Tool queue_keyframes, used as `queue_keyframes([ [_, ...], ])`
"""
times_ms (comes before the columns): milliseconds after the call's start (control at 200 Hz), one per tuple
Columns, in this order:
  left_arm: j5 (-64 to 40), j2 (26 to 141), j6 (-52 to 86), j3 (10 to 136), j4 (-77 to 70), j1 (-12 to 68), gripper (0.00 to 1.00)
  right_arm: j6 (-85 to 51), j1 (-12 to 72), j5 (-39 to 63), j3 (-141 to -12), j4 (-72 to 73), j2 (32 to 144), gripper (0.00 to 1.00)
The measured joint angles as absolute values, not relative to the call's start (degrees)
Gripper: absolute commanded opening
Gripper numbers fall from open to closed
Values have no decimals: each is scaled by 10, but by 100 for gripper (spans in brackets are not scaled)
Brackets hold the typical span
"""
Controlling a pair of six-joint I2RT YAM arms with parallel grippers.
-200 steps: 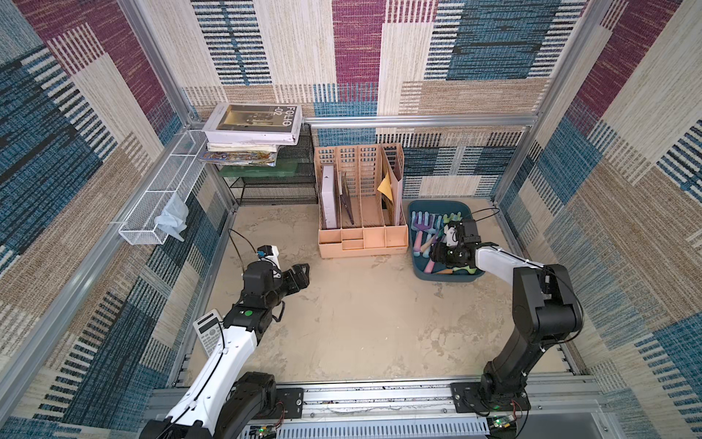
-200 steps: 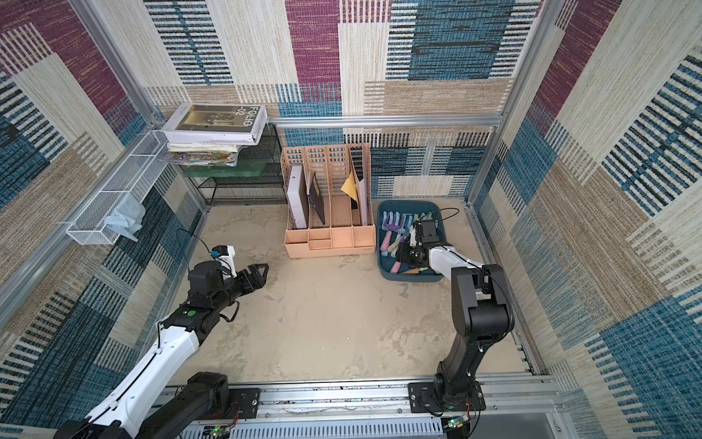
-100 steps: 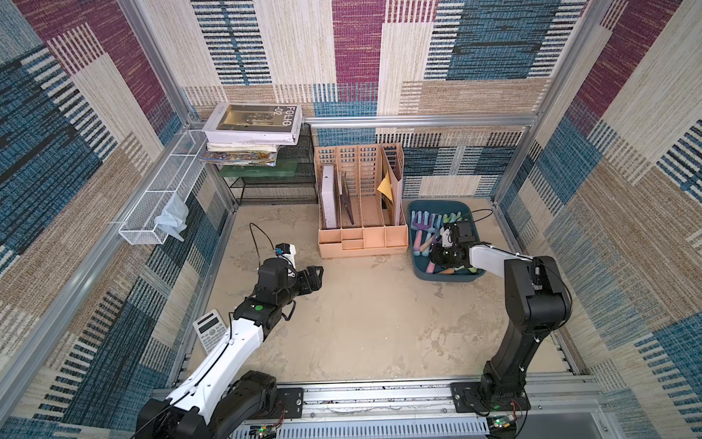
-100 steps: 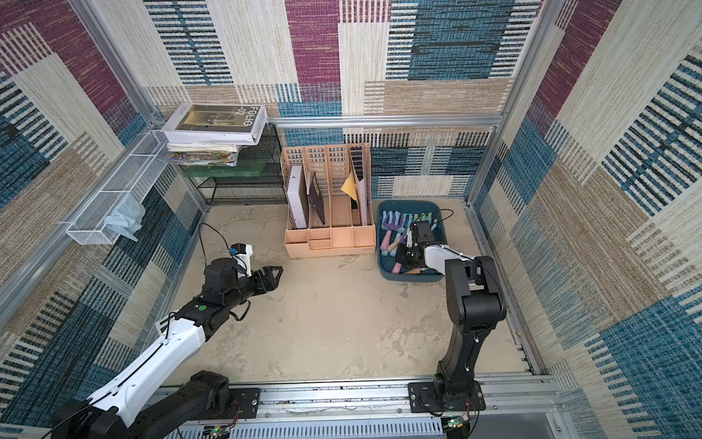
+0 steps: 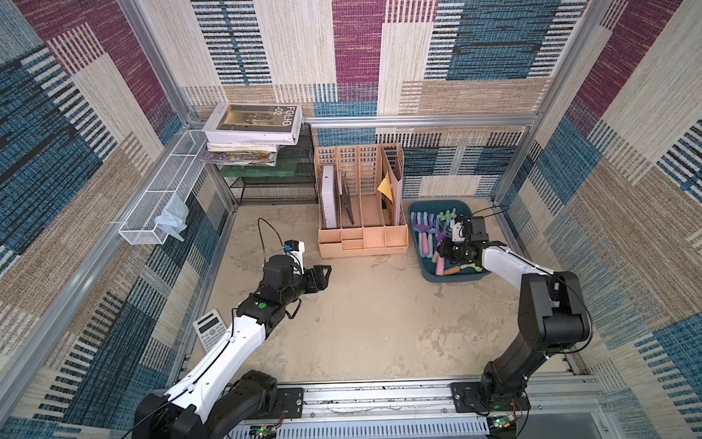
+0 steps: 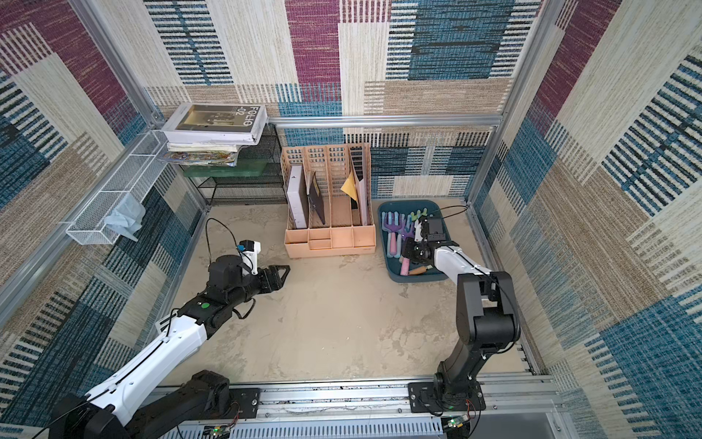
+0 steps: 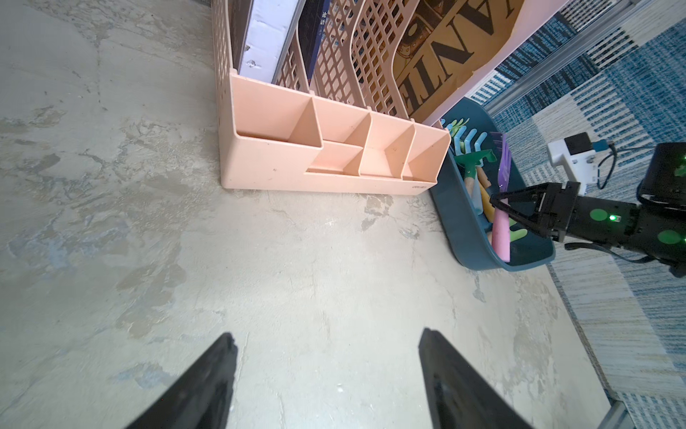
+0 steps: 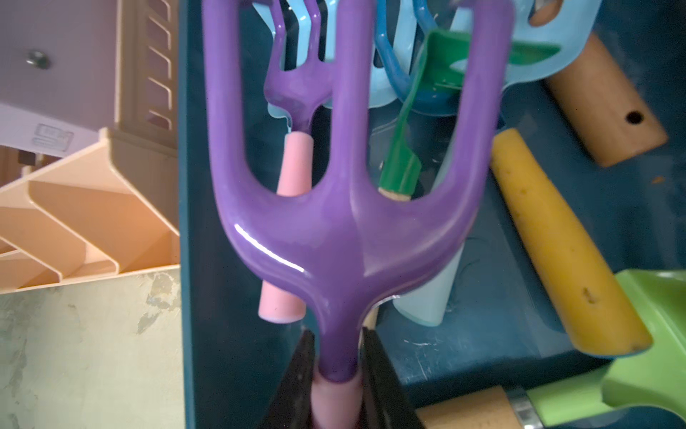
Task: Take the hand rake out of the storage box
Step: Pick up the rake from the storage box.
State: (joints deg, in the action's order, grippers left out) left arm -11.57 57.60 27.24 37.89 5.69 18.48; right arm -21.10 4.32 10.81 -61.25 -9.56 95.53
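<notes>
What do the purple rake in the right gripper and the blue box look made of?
Hand rake: glossy purple head, painted metal or hard plastic; sharp highlight streaks. Its pink handle: matte, probably foam or rubber. Storage box: dark teal moulded plastic, slight sheen, pale scuffs on its floor.

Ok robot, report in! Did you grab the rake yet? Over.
Right gripper jaws shut on hand rake. Left gripper open, empty. Rake not yet out of storage box. Other tools crowd beneath.

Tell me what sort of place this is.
Likely a robot test cell, staged as a storage corner: fabric panels on an aluminium frame, two arms on a rail, a file organiser beside a storage box of garden tools.
</notes>
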Motion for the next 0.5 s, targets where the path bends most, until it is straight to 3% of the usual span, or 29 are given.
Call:
queue_keyframes([
  [300, -158, 553, 270, 380, 57, 201, 79, -204, 47, 137, -588, -86, 830, 5],
  [501, -218, 543, 265, 378, 34, 230, 79, -212, 194, 206, -548, 8, 785, 1],
])
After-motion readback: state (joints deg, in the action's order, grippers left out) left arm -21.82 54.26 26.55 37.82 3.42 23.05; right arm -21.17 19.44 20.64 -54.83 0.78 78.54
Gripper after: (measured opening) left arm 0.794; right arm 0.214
